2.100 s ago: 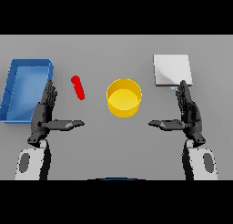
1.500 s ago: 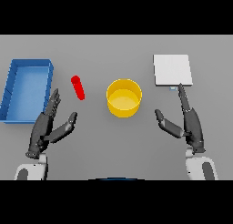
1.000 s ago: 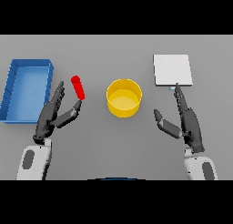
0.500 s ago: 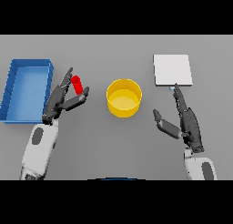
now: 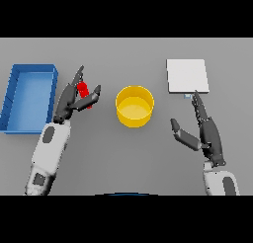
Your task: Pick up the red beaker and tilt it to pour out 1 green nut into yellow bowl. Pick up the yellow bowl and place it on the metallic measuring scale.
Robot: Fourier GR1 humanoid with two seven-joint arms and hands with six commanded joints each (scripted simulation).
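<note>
The red beaker stands on the table left of the yellow bowl. My left hand has reached it: the fingers rise straight behind the beaker and the thumb lies across its front, so only its upper part shows. The hand looks open around it, not closed. The metallic measuring scale is a pale square plate at the back right. My right hand rests open near the front right, fingers pointing toward the scale. No green nut is visible.
A blue tray sits at the far left, just beyond my left arm. The bowl stands about midway between both hands.
My left hand has travelled forward and up from the table's front to the red beaker, now straddling it. The right hand has barely shifted.
</note>
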